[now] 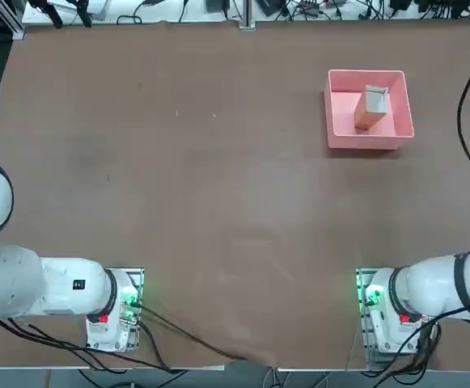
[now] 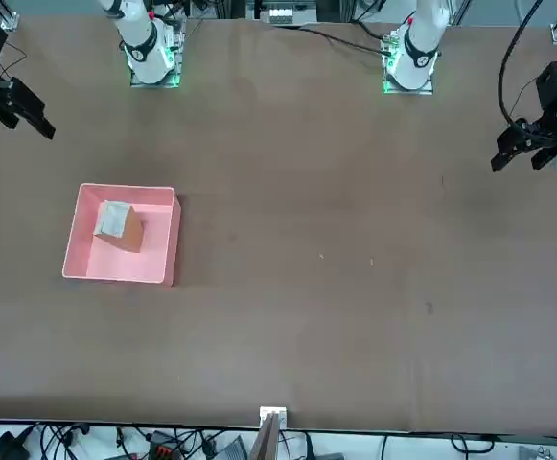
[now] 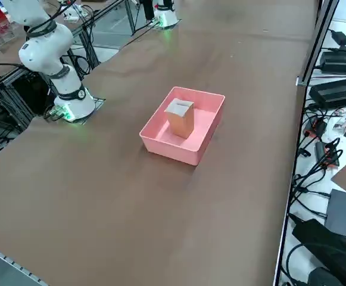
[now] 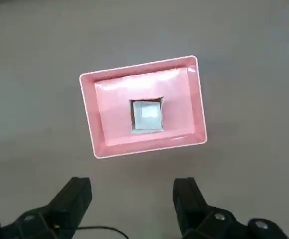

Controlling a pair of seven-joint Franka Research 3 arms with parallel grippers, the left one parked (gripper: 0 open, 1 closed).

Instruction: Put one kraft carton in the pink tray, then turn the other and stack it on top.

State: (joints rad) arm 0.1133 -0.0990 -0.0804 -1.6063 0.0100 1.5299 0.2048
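Your right jaws are spread wide with nothing between them, raised above the bench and well apart from the pink tray. Inside the tray, near its middle, you have kraft carton standing upright, pale face up; whether one or two stacked, you cannot tell.

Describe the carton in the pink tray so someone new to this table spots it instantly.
Start at the square-cornered pink tray on the brown table, on the right arm's side. Inside, with pink floor around it, stands an upright kraft-brown box. Its pale grey-white top sets it apart from the tray's all-pink walls.
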